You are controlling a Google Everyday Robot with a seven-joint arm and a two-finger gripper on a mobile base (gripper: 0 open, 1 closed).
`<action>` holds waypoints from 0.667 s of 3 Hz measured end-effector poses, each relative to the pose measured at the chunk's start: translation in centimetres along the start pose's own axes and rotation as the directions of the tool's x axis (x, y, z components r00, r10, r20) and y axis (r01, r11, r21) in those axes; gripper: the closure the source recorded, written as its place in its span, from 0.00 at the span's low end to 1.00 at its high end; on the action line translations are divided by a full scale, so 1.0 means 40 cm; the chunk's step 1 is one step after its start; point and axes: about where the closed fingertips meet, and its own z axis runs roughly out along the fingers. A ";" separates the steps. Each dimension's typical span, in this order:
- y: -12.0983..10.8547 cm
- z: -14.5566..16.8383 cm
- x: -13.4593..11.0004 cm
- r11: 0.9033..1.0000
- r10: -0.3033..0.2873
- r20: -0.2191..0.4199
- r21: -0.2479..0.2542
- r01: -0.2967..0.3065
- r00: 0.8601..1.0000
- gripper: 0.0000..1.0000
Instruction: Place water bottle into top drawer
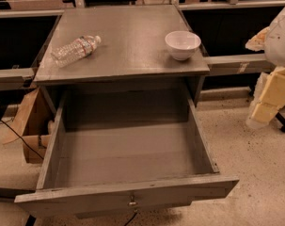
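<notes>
Looking down, I see the water bottle lying on its side near the front-left corner of the tabletop, cap pointing toward the white bowl by the front-right corner. The top drawer stands pulled out below. The gripper is cut off at the right edge, well apart from the bottle; it is open.

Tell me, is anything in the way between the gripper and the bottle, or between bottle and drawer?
Only the white bowl: it stands on the right of the tabletop, roughly between the gripper at the right edge and the water bottle lying left. The top drawer is open below, unobstructed.
</notes>
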 end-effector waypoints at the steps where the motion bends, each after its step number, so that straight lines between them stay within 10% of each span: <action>1: 0.000 0.000 -0.001 1.000 -0.001 0.001 0.000 0.001 1.000 0.00; 2: -0.027 0.055 -0.144 0.997 -0.078 0.085 -0.002 0.079 0.993 0.00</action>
